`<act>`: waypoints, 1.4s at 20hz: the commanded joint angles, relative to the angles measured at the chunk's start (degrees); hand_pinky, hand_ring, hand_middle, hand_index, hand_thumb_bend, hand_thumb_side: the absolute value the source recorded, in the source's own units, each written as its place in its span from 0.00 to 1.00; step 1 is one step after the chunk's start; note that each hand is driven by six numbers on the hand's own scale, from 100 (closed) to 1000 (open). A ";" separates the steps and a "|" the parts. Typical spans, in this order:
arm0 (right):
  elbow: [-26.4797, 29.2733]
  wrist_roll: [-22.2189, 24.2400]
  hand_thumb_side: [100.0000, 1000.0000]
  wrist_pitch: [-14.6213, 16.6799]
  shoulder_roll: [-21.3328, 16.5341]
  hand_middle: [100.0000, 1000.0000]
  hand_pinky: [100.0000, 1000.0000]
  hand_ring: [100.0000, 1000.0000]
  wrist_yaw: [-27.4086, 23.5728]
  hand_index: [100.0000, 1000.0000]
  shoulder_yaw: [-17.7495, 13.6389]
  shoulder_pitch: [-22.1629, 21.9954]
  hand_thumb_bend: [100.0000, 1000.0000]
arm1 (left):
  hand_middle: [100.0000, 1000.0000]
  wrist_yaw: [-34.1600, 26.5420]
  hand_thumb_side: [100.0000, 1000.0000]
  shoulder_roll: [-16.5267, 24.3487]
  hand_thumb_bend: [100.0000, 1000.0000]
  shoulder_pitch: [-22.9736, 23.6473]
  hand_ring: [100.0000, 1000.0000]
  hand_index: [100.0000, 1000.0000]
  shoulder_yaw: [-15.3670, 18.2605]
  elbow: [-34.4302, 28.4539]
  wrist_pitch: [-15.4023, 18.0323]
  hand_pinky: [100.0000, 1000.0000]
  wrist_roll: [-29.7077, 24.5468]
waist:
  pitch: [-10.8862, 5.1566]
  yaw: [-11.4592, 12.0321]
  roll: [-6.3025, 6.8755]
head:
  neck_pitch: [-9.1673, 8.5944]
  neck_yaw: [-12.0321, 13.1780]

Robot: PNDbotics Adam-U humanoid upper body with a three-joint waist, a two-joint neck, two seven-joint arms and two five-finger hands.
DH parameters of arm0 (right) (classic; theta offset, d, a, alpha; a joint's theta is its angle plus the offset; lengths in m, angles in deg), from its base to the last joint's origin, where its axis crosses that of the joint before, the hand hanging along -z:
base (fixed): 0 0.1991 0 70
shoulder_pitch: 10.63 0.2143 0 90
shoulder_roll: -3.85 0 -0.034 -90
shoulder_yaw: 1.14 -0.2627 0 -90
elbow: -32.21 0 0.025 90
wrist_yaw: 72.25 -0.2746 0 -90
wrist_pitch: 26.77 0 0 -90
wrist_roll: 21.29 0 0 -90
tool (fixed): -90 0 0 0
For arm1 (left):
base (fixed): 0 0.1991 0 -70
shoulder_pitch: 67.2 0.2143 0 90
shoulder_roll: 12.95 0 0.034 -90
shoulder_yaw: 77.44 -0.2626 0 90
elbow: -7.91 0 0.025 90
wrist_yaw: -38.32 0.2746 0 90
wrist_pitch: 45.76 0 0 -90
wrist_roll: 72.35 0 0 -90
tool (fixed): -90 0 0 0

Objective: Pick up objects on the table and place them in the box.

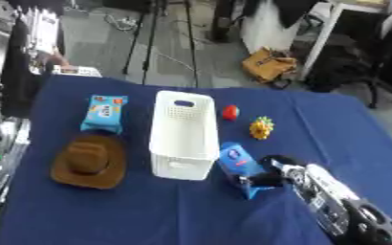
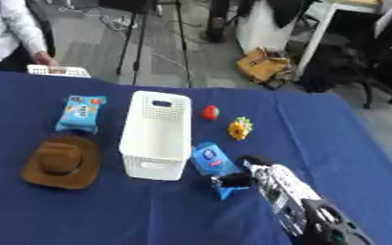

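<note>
Box: one white perforated basket (image 1: 182,136), centre of frame on the blue table (image 1: 333,124); nothing visible inside.
Right hand (image 1: 270,174): lower right, fingers open at a blue packet (image 1: 239,165) just right of the basket.
Left hand: raised at the upper left.
Other objects: one blue pouch (image 1: 105,113), one brown hat (image 1: 89,161), one red ball (image 1: 230,112), one yellow toy (image 1: 261,128).

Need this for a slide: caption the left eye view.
Right hand reaches for blue pack beside white box on blue table.
</note>
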 commanded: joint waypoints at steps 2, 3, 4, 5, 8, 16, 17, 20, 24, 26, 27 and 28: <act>-0.83 0.32 0.74 0.28 -0.26 1.00 0.94 1.00 0.67 1.00 -0.88 1.46 0.65 | 0.93 -0.25 1.00 0.13 0.00 -1.26 1.00 1.00 0.00 -0.83 0.10 1.00 -0.10 | -0.73 0.06 0.60 | 0.16 -0.06; -1.14 0.29 0.73 0.19 -0.19 1.00 0.94 1.00 0.79 1.00 -0.98 1.51 0.65 | 0.93 -0.25 1.00 0.12 0.00 -1.27 1.00 1.00 -0.01 -0.83 0.12 1.00 -0.08 | -0.71 0.08 0.64 | 0.12 -0.08; -1.50 0.24 0.73 0.08 -0.12 1.00 0.94 1.00 0.90 1.00 -1.12 1.56 0.65 | 0.93 -0.26 1.00 0.09 0.00 -1.25 1.00 1.00 -0.04 -0.83 0.13 1.00 -0.11 | -0.69 0.10 0.70 | 0.07 -0.08; -1.85 0.21 0.72 0.02 -0.05 1.00 0.94 1.00 0.98 1.00 -1.22 1.61 0.66 | 0.93 -0.27 1.00 0.08 0.00 -1.24 1.00 1.00 -0.04 -0.83 0.14 1.00 -0.12 | -0.67 0.13 0.73 | 0.01 -0.11; -2.57 0.22 0.71 0.10 0.21 1.00 0.93 1.00 1.04 1.00 -1.39 1.72 0.66 | 0.93 -0.30 1.00 0.05 0.00 -1.25 1.00 1.00 0.00 -0.83 0.15 1.00 -0.09 | -0.64 0.19 0.82 | -0.05 -0.22; -3.50 -1.54 0.70 -0.50 0.39 0.93 0.90 1.00 2.18 1.00 -1.51 2.11 0.60 | 0.93 -0.45 1.00 0.03 0.00 -1.22 1.00 1.00 0.04 -0.83 0.12 1.00 -0.13 | -0.56 0.23 0.94 | 0.15 -0.29; -3.44 -1.85 0.69 -0.66 0.33 0.80 0.90 0.99 2.42 0.98 -1.41 2.16 0.61 | 0.93 -0.47 1.00 0.03 0.00 -1.20 1.00 1.00 0.05 -0.83 0.12 1.00 -0.13 | -0.56 0.17 0.90 | 0.17 -0.25; -3.04 -2.33 0.67 -0.70 0.06 0.78 0.89 0.99 3.32 0.96 -0.87 2.25 0.60 | 0.93 -0.54 0.99 0.03 0.00 -1.21 1.00 1.00 0.05 -0.83 0.12 1.00 -0.18 | -0.61 0.01 0.78 | 0.18 -0.10; -3.02 -1.61 0.65 -0.30 -0.20 0.75 0.89 0.99 5.04 0.94 -0.13 2.29 0.57 | 0.92 -0.53 0.99 0.05 0.00 -1.25 1.00 1.00 0.13 -0.83 0.12 1.00 -0.20 | -0.71 -0.08 0.63 | 0.21 -0.09; -3.23 -1.10 0.64 0.15 -0.27 0.73 0.89 0.99 6.26 0.93 0.23 2.32 0.55 | 0.92 -0.51 0.99 0.05 0.00 -1.27 1.00 1.00 0.16 -0.83 0.12 1.00 -0.17 | -0.73 -0.15 0.55 | 0.20 -0.12; -3.33 -0.85 0.64 0.41 -0.25 0.73 0.89 0.99 6.85 0.93 0.35 2.33 0.54 | 0.92 -0.53 1.00 0.03 0.00 -1.28 1.00 1.00 0.16 -0.83 0.12 1.00 -0.17 | -0.73 -0.19 0.52 | 0.17 -0.12; -3.40 -0.61 0.63 0.64 -0.21 0.72 0.89 0.99 7.35 0.92 0.40 2.33 0.54 | 0.92 -0.56 0.99 0.01 0.00 -1.27 1.00 1.00 0.14 -0.83 0.11 1.00 -0.19 | -0.73 -0.23 0.51 | 0.14 -0.10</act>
